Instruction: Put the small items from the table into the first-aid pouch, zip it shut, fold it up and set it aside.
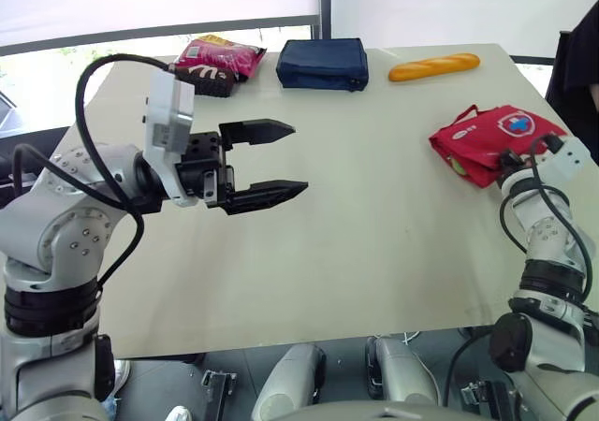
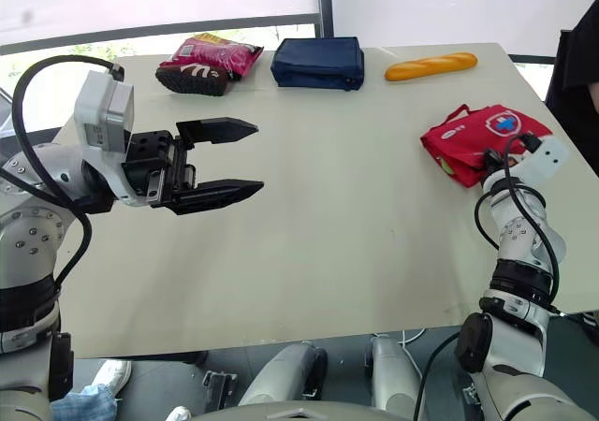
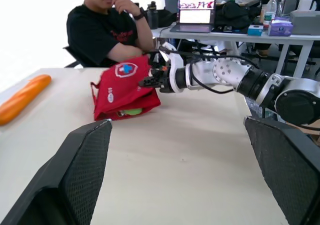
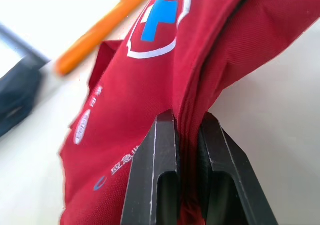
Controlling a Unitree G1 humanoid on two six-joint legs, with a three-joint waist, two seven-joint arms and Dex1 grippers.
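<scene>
Nearest, the left gripper (image 1: 299, 158) is held above the left half of the worktop (image 1: 374, 253), its two black fingers spread wide with nothing between them. It is well apart from the task's thing.

At the right side of the worktop, the first-aid pouch (image 1: 491, 140) is seen lying in a folded heap. The right gripper (image 4: 187, 116) is pressed together on its near right edge, with a doubled ridge of red cloth pinched between the fingers. A green item (image 3: 131, 112) can be made out at the pouch's open-looking left edge. Whether the zip is fully drawn cannot be told.

The pouch is judged to be light, soft and limp. Thin woven cloth of this kind is expected to sag, slide over itself and fall open when lifted by one edge. A hold on the thick folded seam, where several layers are caught at once, is judged safer than a hold on a single flap. The loop handle at the far side is judged a second possible hold.

Along the far edge, a snack packet (image 1: 217, 61), a navy case (image 1: 322, 64) and a bread loaf (image 1: 433, 66) are laid out. A person (image 3: 105, 35) is seated beyond the worktop's right side.
</scene>
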